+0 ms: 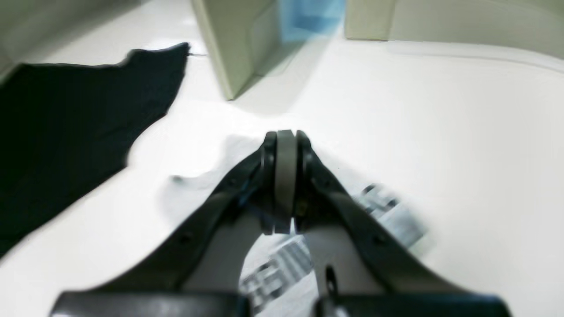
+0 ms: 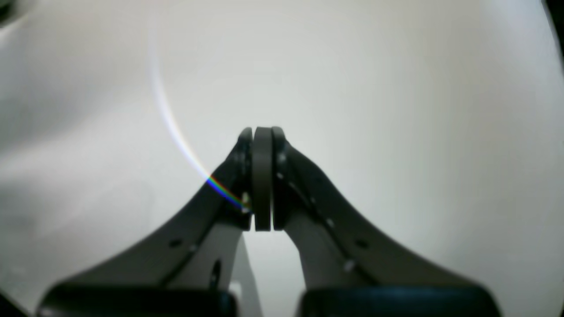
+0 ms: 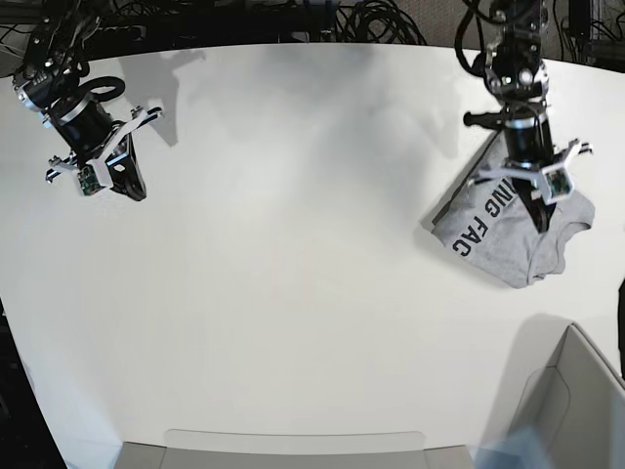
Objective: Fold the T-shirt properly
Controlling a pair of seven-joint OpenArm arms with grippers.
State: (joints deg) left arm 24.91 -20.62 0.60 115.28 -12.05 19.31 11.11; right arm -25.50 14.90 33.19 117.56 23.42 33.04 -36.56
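Observation:
The heather-grey T-shirt point(image 3: 498, 230) lies folded in a flat bundle near the right edge of the white table point(image 3: 293, 254), with black lettering facing up. In the left wrist view it point(image 1: 392, 215) shows blurred under the fingers. My left gripper point(image 3: 540, 220) points down over the bundle. In its wrist view the left gripper point(image 1: 285, 136) has its jaws closed together, and I see no cloth between the pads. My right gripper point(image 3: 135, 191) hangs at the far left, well away from the shirt. In its wrist view the right gripper point(image 2: 262, 132) is shut and empty over bare table.
A pale cardboard box point(image 3: 576, 410) stands at the front right corner and also shows in the left wrist view point(image 1: 233, 48). A flat grey container rim point(image 3: 293, 445) runs along the front edge. A dark shape point(image 1: 66, 132) lies left of the left gripper. Cables point(image 3: 371, 20) lie behind the table.

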